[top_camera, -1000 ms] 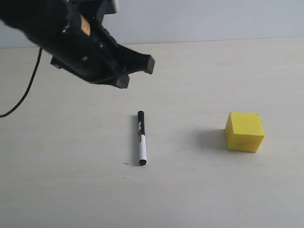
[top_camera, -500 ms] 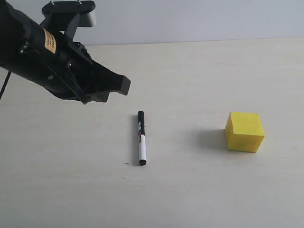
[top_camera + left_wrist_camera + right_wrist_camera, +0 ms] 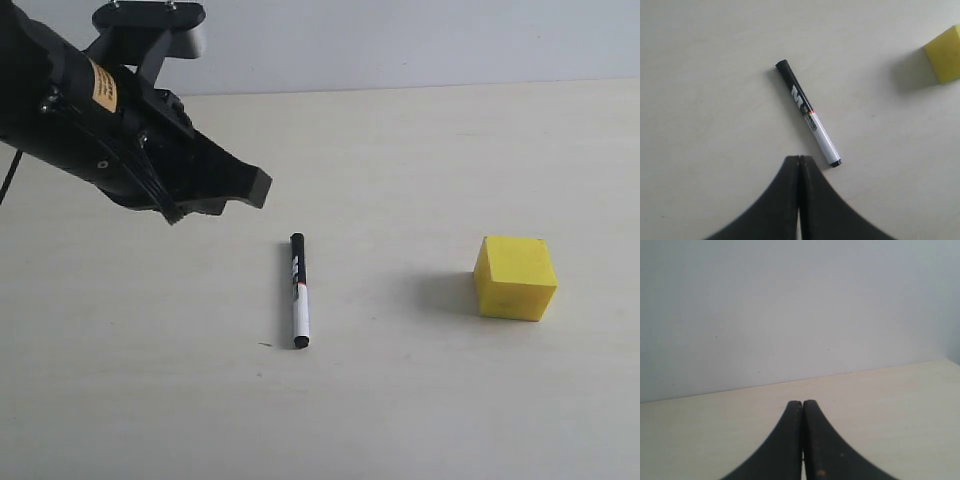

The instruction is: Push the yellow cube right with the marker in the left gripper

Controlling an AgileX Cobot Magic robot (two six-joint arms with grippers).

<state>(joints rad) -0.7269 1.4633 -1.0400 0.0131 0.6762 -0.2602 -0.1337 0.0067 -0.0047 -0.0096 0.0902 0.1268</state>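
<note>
Lying flat, marker (image 3: 298,292) near left claw (image 3: 256,187), untouched.

Black print on the marker (image 3: 809,114) shows what looks like a white "M", finer print illegible; orange label (image 3: 101,85) on the left gripper (image 3: 255,187) is unreadable.

White-barrelled, black-capped marker (image 3: 298,291) lying flat on desk (image 3: 420,410). Plain yellow cube (image 3: 515,277) well to its right. Empty left pincer (image 3: 257,187) closed, apart from marker.
</note>
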